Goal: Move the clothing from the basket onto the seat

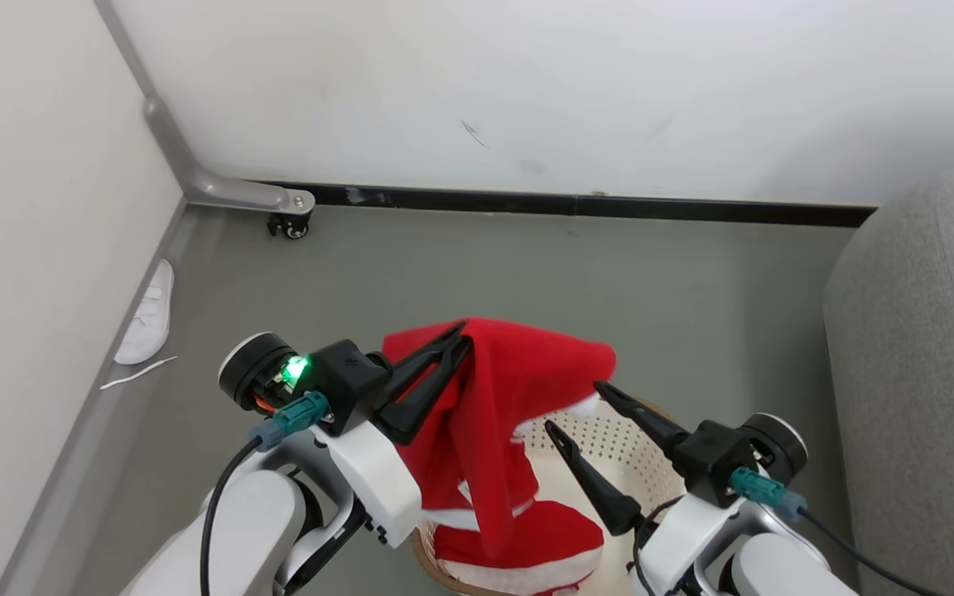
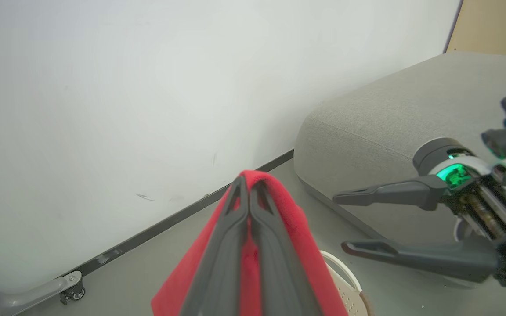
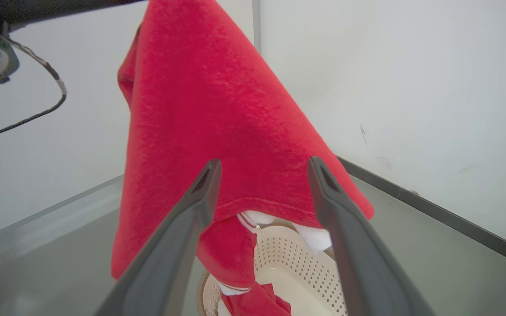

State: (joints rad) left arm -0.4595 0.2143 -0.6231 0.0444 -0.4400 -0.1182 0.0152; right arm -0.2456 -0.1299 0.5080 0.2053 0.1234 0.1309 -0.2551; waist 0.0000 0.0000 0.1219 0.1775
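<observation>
Pinched shut at the left gripper (image 1: 456, 335) tips: a red garment (image 1: 510, 389), hanging above the basket (image 1: 609, 443), its lower end seemingly reaching a second red garment (image 1: 518, 538) inside. Spread wide and empty alongside: the right gripper (image 1: 574, 406). Best to lift clear of the rim, then swing right over the grey sofa (image 1: 916, 372).

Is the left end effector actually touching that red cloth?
Touching. The left wrist view shows the left end effector pinched shut on the red cloth, which drapes down from it.

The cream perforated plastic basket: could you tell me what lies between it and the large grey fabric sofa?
Only bare grey floor lies there, as the head view shows beside the open right gripper.
</observation>
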